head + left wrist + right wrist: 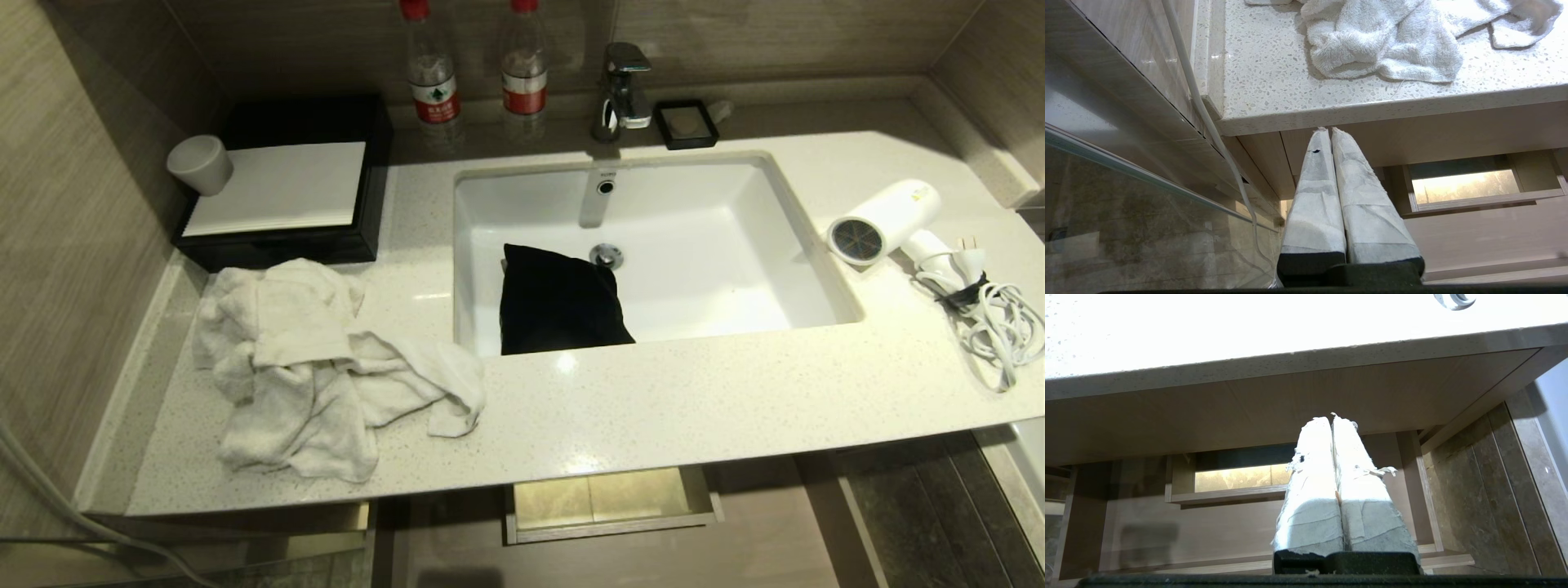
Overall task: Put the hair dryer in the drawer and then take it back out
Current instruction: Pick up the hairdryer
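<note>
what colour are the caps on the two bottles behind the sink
Red, on both bottles; the head view shows them best, at the back of the counter.

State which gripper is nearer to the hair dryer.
Right, most likely. The hair dryer lies on the countertop's right end. The right gripper hangs below that end's edge; the left gripper hangs below the left end, by the towel.

The head view looks steeply down on the countertop [653, 408] and sink [735, 212]. Both wrist views sit low and near, facing forward and down at the counter's front edge. All three share the open drawer [608, 500].
</note>
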